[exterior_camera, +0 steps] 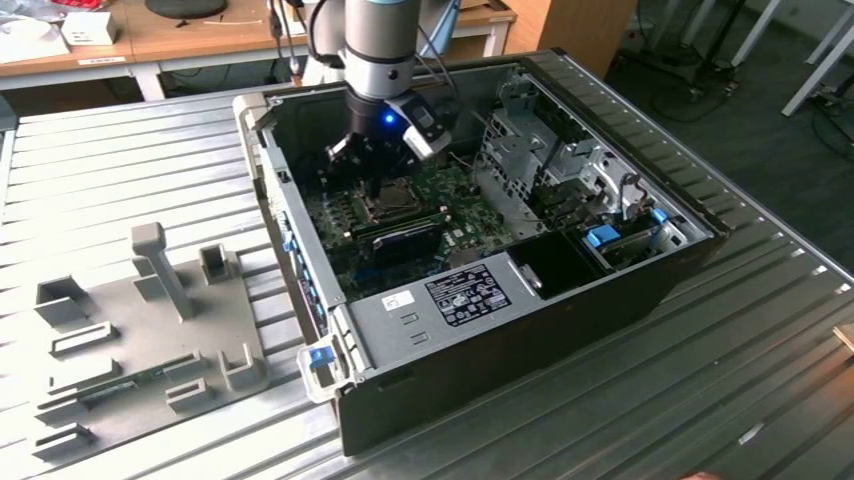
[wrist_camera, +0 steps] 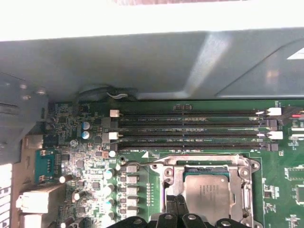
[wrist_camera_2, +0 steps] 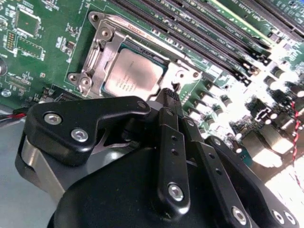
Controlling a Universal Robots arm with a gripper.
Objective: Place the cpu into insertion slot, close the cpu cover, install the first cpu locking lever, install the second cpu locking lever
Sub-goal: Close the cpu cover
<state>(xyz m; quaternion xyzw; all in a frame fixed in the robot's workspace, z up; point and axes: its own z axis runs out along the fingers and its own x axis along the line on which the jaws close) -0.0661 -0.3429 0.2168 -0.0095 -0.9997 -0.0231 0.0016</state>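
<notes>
Our chip point(wrist_camera_2: 133, 76) sits flat in the socket point(wrist_camera: 204, 169) with the cover frame point(wrist_camera_2: 96, 59) down around it, and the gripper point(wrist_camera_2: 168, 96) hangs right at the frame's edge, fingers pinched together on nothing we can see, we'd guess so it's slim enough to push a lever.

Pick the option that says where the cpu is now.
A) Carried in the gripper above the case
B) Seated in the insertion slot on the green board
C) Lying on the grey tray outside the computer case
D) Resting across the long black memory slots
B: in the second wrist view the cpu lies flat inside the insertion slot on the green board, with the gripper just beside it.
</notes>
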